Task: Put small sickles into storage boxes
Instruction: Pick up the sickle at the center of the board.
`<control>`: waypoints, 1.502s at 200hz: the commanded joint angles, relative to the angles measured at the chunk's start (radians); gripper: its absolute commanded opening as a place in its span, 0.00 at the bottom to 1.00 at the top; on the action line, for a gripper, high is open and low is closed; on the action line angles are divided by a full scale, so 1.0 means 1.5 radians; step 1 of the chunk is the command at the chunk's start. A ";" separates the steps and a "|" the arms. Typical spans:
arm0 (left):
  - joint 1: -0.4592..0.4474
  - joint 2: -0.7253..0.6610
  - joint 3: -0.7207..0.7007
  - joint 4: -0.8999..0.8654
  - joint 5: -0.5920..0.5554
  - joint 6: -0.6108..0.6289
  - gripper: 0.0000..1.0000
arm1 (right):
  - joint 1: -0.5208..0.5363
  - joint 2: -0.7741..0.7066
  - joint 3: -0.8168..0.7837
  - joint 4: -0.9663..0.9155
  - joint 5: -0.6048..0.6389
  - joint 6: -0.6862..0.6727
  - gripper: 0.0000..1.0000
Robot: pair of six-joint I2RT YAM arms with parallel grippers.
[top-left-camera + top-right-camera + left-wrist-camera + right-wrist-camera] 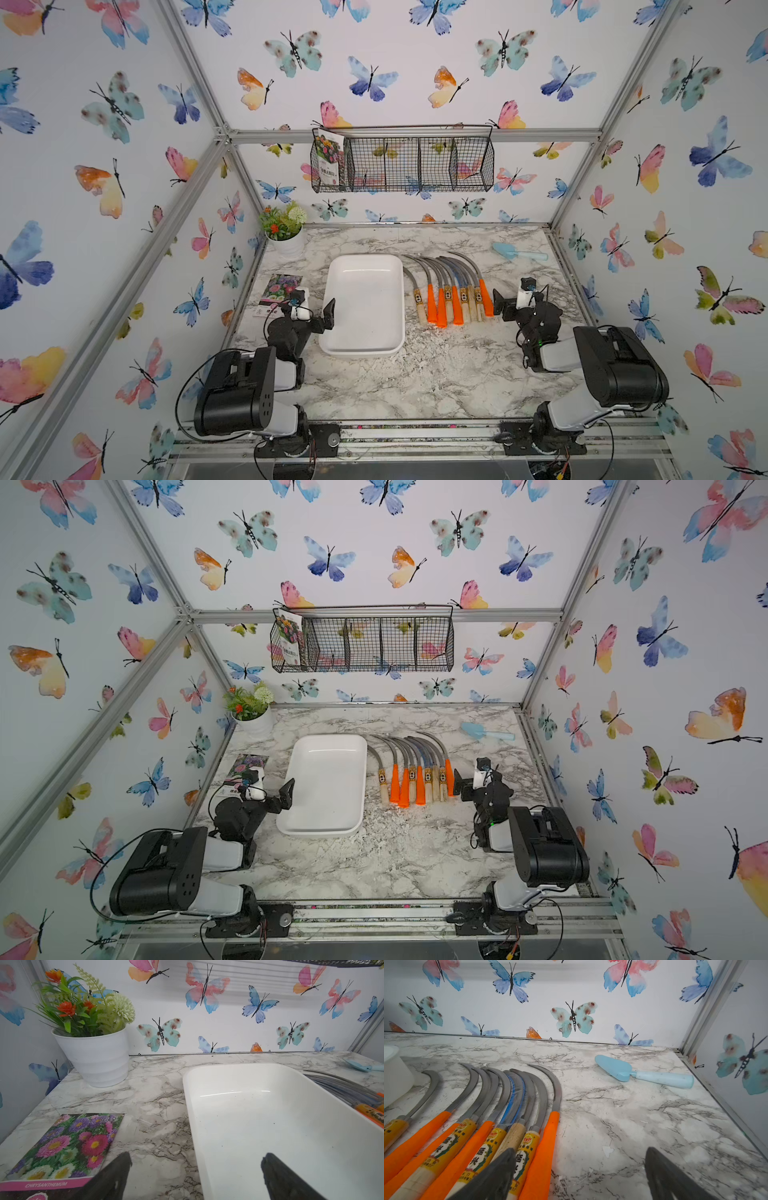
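Far left: packet (277, 291) flat on the table (436, 374), near the pot (291, 247); neither has a part in the job. L gripper (196, 1159) hangs low, fingers (116, 1174) spread wide, holding nothing, one over the table and one over the tray (368, 299). Risk: a drop or swing could clip the left rim and shove the tray, which looks light. Tray is empty, so task not started.

Just right of it lie the sickles (451, 291), all on the table, handles near, blades far and curving left. They're packed tight, touching and partly overlapping, so pinching one prob. drags its neighbours, and nested blades may hook on the lift. Tray is only a bit longer than a sickle, so a skewed drop could leave a tip over the rim.

R gripper (580, 1152) sits just right of the row, fingers (664, 1178) spread, empty. It'd have to carry across the whole row to reach the tray, so a low pass may knock handles. Trowel (519, 252) lies far right, well apart; wrong item if grabbed.

Counts: 2 packets (1 on table, 1 in the basket (415, 166) on the far wall), 1 pot, 1 tray, approx. 8 sickles (overlap hides exact no.; at least 4 orange handles, rest wood), 1 trowel, 1 basket, 2 grippers.
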 commanded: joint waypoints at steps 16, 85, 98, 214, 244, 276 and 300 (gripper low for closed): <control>-0.005 0.003 0.008 0.011 -0.002 0.009 0.98 | -0.002 -0.001 0.002 -0.003 0.003 -0.001 0.98; -0.005 0.003 0.008 0.011 -0.001 0.008 0.98 | -0.002 0.001 0.003 0.001 0.002 0.000 0.98; -0.005 0.003 0.008 0.012 -0.002 0.008 0.98 | -0.001 0.001 0.003 -0.002 0.003 -0.001 0.98; -0.055 -0.068 0.039 -0.107 -0.112 0.024 0.98 | -0.002 -0.040 0.039 -0.106 0.032 0.009 0.98; -0.080 -0.152 0.116 -0.325 -0.123 0.048 0.98 | -0.002 -0.060 0.087 -0.211 0.022 0.010 0.98; -0.082 -0.198 0.189 -0.475 -0.101 0.024 0.98 | -0.002 -0.075 0.138 -0.328 -0.004 0.039 0.98; -0.087 -0.199 0.268 -0.608 -0.060 0.007 0.98 | -0.001 -0.090 0.179 -0.419 -0.020 0.050 0.98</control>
